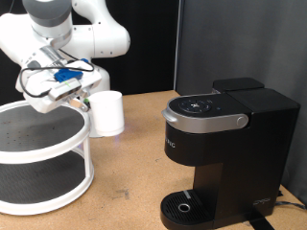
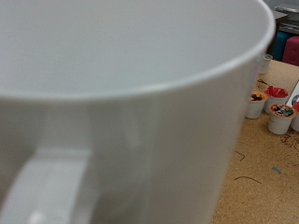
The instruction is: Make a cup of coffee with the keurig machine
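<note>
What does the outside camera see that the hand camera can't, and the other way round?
Only the exterior view shows the keurig machine, the white two-tier stand, the robot arm and its gripper beside the cup. Only the wrist view shows small pods standing in a group on the table, and the cup's inside wall close up. Both show the white cup and the wooden table.

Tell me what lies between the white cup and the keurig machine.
Nothing: in the exterior view, only bare tabletop separates the cup from the keurig machine.
</note>
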Robot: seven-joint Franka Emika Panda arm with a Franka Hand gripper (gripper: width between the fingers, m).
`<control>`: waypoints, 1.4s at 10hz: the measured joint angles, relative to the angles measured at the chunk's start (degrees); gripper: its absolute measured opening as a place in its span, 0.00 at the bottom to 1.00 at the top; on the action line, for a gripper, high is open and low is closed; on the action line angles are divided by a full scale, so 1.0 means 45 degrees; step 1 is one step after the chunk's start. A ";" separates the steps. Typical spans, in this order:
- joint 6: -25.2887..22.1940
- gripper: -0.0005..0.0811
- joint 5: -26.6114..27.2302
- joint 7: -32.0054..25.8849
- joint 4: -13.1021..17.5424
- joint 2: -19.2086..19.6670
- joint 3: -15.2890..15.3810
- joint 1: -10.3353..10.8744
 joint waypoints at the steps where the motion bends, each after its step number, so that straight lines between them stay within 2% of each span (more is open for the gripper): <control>1: 0.0222 0.09 0.0445 -0.0185 0.0066 0.0235 0.0101 0.0255; 4: -0.0107 0.09 -0.0316 0.0172 0.0184 0.0305 0.0092 0.0191; 6: 0.0253 0.09 -0.0703 0.0634 0.0189 0.0723 0.0515 0.0278; 9: 0.1499 0.09 0.0839 0.0129 0.0332 0.1857 0.1159 0.0996; 12: 0.2136 0.09 0.2831 -0.1579 0.0540 0.3095 0.1474 0.1629; 14: 0.2289 0.09 0.3996 -0.2785 0.0618 0.3803 0.1659 0.1810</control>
